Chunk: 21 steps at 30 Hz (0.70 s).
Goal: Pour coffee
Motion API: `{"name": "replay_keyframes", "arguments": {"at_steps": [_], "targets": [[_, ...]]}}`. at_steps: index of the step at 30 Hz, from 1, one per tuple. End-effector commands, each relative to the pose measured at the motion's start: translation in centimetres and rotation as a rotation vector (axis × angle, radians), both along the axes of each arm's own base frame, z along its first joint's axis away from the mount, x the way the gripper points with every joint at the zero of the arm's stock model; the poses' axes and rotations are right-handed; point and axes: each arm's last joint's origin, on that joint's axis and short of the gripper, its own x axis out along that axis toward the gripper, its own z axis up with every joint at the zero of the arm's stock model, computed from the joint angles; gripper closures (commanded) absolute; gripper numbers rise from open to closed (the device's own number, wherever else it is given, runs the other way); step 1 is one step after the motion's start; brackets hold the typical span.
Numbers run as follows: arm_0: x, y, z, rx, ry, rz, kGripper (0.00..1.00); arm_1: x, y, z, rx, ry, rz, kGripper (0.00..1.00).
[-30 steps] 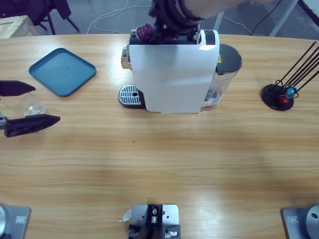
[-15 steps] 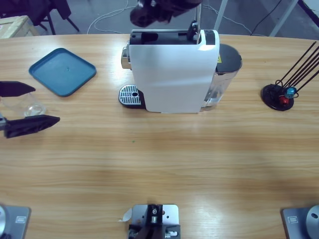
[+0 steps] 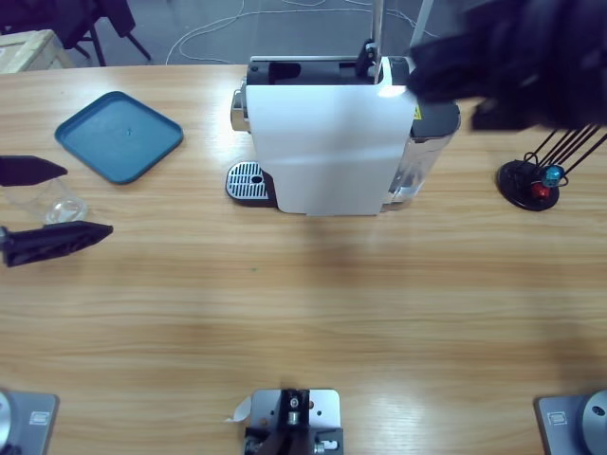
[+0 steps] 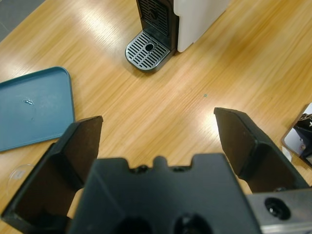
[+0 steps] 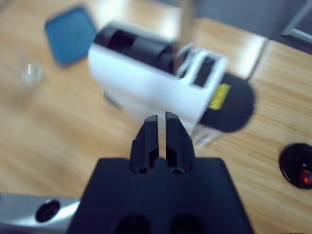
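Observation:
The white coffee machine [image 3: 327, 142] stands at the table's middle back, its top slot open and its round drip tray [image 3: 247, 180] bare. My left gripper [image 3: 89, 199] rests open at the left edge, and a clear glass cup [image 3: 62, 204] stands outside its jaws, untouched. In the left wrist view that gripper [image 4: 158, 122] faces the drip tray [image 4: 148, 50]. My right arm [image 3: 512, 66] is a dark blur above the machine's right end. Its gripper [image 5: 161, 119] is shut on nothing and looks down on the machine [image 5: 146, 83].
A blue tray [image 3: 119, 136] lies at the back left. The machine's dark water tank [image 3: 432, 118] sits against its right side. A black capsule stand [image 3: 531, 182] with thin rods and two capsules is at the far right.
The right arm rose from the machine's top left and swung to the right. The purple capsule seen at its jaws a second ago no longer shows. The left gripper stayed put.

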Motion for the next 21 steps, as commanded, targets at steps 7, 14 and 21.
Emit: {"name": "replay_keyframes", "arguments": {"at_steps": [7,14,21], "targets": [[-0.5,0.6,0.2,-0.032,0.02,0.018,0.0,9.5,3.5,1.4,0.457,-0.02,-0.317,1.0],[-0.2,0.3,-0.3,-0.009,0.04,0.018,0.0,7.6,6.8,0.4,0.485,0.049,-0.169,1.0],[-0.4,0.4,-0.4,-0.01,0.039,0.017,0.0,9.1,10.1,-3.7,0.468,0.129,-0.077,1.0]]}}
